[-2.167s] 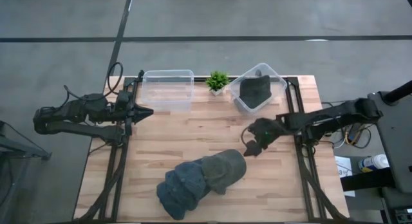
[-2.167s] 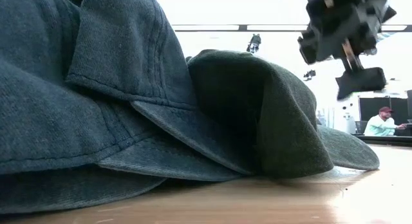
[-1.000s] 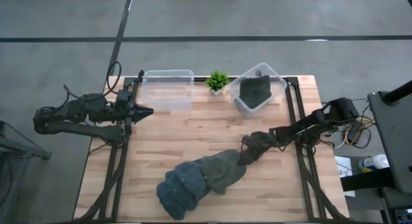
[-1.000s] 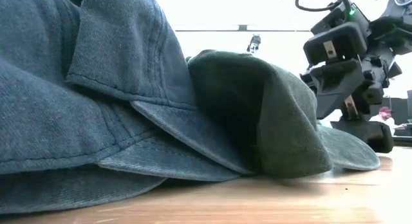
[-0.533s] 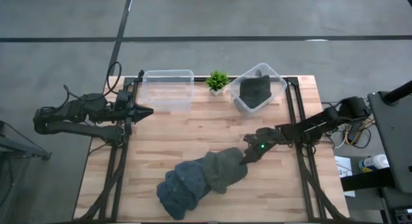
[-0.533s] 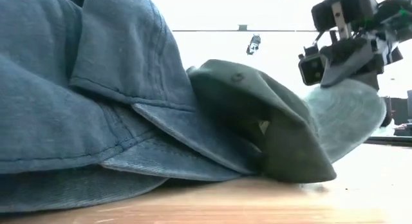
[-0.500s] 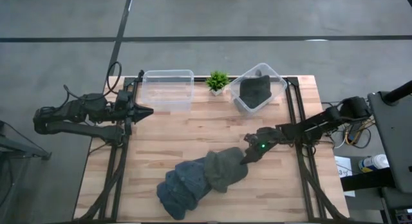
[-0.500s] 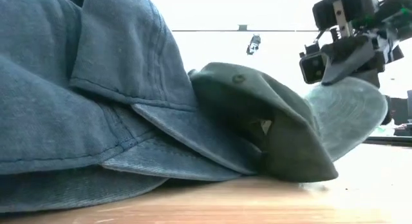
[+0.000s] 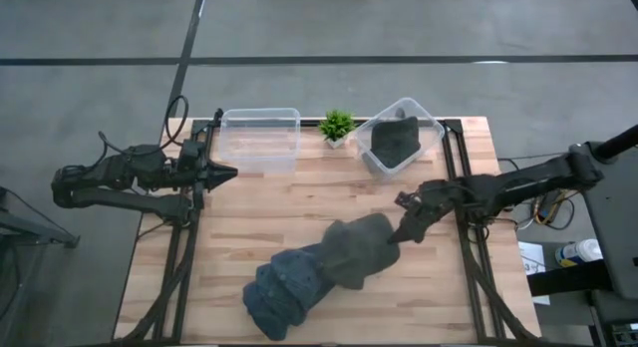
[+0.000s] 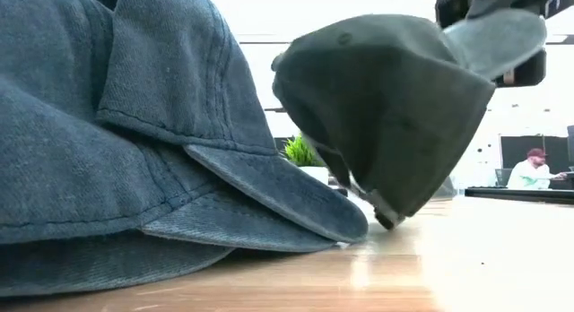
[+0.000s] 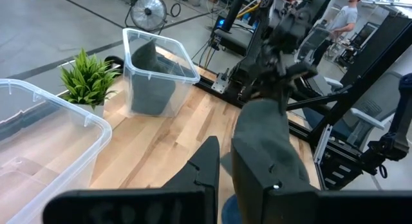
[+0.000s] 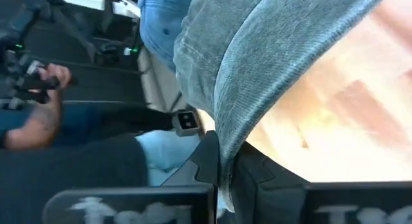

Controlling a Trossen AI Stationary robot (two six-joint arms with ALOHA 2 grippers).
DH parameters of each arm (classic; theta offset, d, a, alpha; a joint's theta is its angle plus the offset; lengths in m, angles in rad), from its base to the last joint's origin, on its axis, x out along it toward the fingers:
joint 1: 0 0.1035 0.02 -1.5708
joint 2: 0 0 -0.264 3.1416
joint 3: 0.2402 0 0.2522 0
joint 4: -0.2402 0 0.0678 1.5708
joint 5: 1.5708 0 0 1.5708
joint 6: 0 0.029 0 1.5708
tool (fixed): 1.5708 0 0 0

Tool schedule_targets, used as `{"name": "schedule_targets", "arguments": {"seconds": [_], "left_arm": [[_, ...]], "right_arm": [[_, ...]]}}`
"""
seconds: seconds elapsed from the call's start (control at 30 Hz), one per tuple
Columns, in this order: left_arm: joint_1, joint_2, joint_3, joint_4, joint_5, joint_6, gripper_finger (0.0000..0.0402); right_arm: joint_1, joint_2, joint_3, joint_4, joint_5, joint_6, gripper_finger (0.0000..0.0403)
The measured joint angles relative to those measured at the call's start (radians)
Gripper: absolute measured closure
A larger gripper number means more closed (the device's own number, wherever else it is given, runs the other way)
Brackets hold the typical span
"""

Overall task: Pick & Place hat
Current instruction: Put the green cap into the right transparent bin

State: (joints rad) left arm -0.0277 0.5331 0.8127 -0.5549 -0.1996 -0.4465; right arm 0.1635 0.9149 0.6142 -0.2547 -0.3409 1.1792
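Observation:
A grey-green hat [image 9: 359, 249] hangs from my right gripper [image 9: 403, 230], which is shut on its brim near the middle of the table. In the low view the hat [image 10: 386, 106] tilts, brim up and back strap [image 10: 386, 218] low above the wood. Beside it lies a pile of blue hats [image 9: 284, 287], resting on the table toward the near edge. My left gripper [image 9: 227, 173] waits shut at the table's left side, touching nothing. My right gripper pinches the hat's brim [image 12: 225, 130] between its two fingers, at the brim's edge. It comes from the table's right side, slanting down. The crown hangs below and to the left of the fingers, lifted off the blue hats; whether the strap end touches the table I cannot tell.
At the far edge stand an empty clear bin [image 9: 261, 138], a small green plant [image 9: 337, 126] and a second clear bin [image 9: 401, 138] with a dark hat inside. Bare wood lies between the bins and the hats. A person's hand [image 12: 38, 114] shows in the room beyond.
My right gripper has shut on the grey-green hat's brim and risen, drawing a little toward the table's right and far side. The hat has come up off the blue pile brim first, its crown tipping and swinging to hang below the fingers.

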Motion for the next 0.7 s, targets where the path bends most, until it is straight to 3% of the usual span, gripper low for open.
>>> {"name": "schedule_targets", "arguments": {"seconds": [0.27, 0.7], "left_arm": [[0.000, 0.000, 0.000, 0.000, 0.000, 0.000, 0.0367], [0.000, 0.000, 0.000, 0.000, 0.000, -0.002, 0.0367]], "right_arm": [[0.000, -0.073, 0.340, -0.526, 0.186, -0.173, 0.0391], [-0.001, -0.038, 0.825, -0.986, 0.593, -0.534, 0.0392]]}}
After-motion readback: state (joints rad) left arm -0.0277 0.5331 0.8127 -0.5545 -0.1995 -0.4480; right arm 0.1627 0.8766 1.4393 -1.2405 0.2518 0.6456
